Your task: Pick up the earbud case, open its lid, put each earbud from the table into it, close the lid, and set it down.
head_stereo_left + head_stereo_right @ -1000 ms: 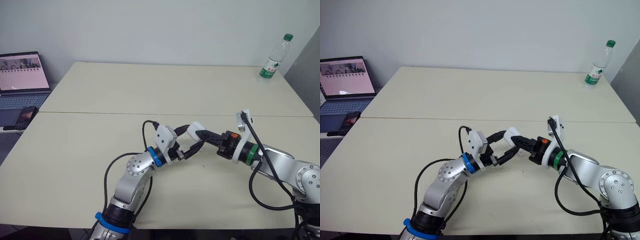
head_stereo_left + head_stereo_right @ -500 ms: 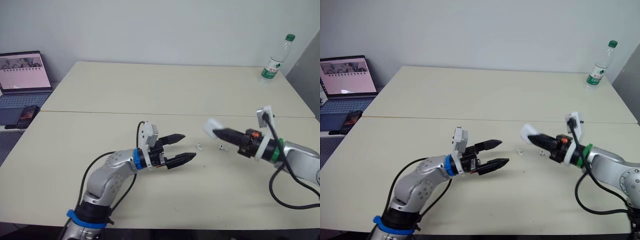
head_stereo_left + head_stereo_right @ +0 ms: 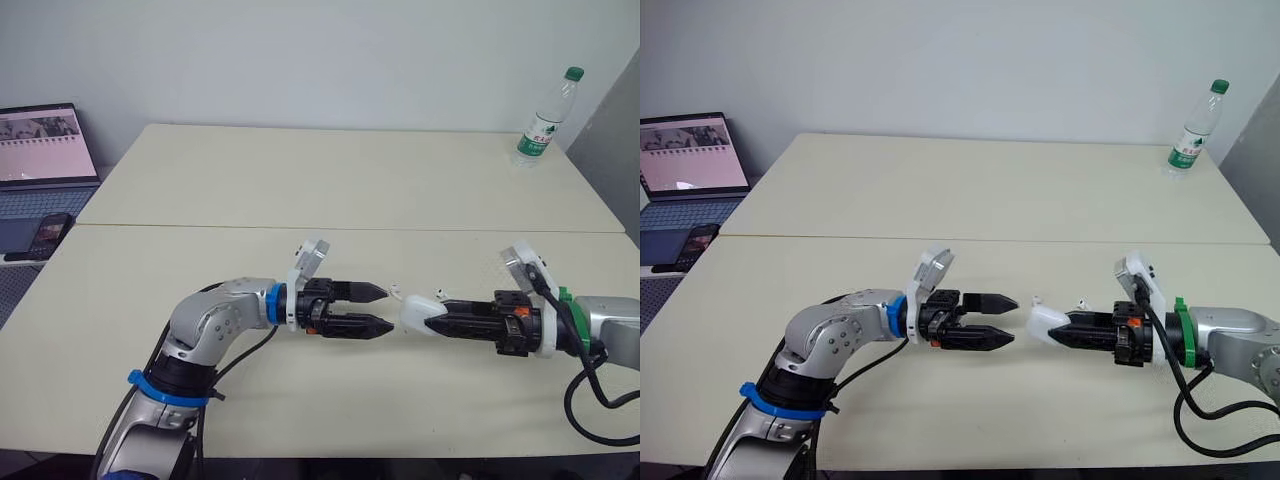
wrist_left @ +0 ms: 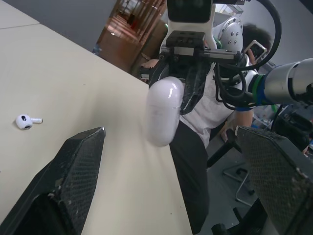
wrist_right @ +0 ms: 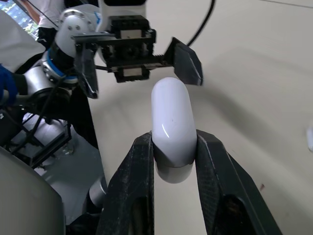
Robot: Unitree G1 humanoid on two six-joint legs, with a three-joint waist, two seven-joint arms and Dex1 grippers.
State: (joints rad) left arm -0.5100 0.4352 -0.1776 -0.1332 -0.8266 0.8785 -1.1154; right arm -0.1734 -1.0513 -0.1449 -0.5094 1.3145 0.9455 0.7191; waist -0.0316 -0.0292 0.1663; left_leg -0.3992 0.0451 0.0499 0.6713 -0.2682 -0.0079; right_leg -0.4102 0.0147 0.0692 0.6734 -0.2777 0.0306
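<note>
— Pale table point(image 3: 300, 180) is carrying what?
— One earbud point(image 3: 396, 293) and a second earbud point(image 3: 440, 293) are lying loose near the claws.
— Claws?
— Right claw point(image 3: 434, 318) is pinching the earbud case point(image 3: 418, 315), lid closed, off the table. Left claw point(image 3: 386, 308) is gaping wide, empty, facing it.

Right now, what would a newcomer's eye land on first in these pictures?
The white earbud case, clamped in the right tool, is held out over the near middle of the table. The left tool faces it with its fingers open and a gap between them and the case. On the table just behind them lie an earbud and a second earbud. A water bottle stands at the far right corner.
</note>
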